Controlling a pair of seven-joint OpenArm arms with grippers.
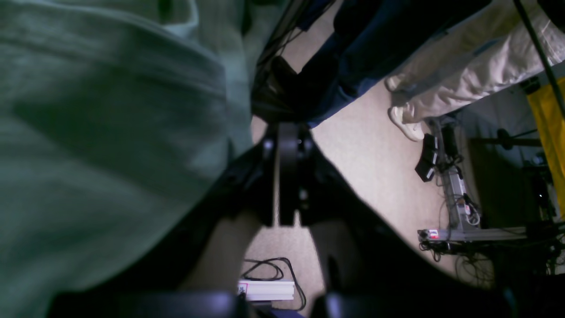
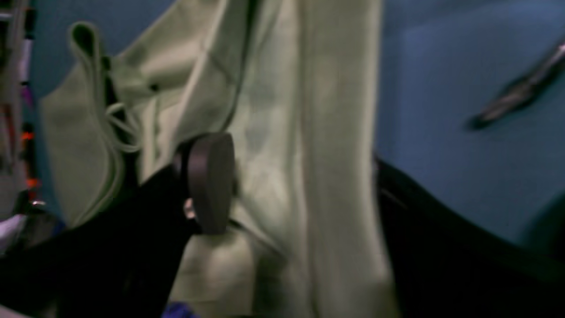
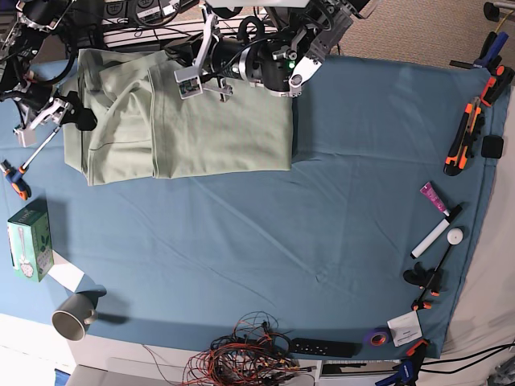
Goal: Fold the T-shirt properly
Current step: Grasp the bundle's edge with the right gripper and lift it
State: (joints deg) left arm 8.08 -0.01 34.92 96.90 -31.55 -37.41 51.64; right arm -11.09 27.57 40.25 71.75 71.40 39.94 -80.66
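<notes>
No writing reads clearly; the green box (image 3: 30,250) at the left edge shows only a blurred print. Your T-shirt (image 3: 185,121) lies partly folded at the far left of the blue table cloth (image 3: 322,225), with open cloth near and right of it. Left gripper (image 1: 287,176) is pressed together, its tips bare, beside a raised fold of the shirt. Right gripper (image 3: 68,119) is spread at the shirt's left edge. Tools line the right edge.

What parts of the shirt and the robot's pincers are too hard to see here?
- Shirt: its far edge, in the base view, is hidden under the arms.
- Left pincer: left wrist view is clear enough; it pinches no cloth.
- Right pincer: right wrist view is blurred; one finger is hidden behind the shirt.
</notes>
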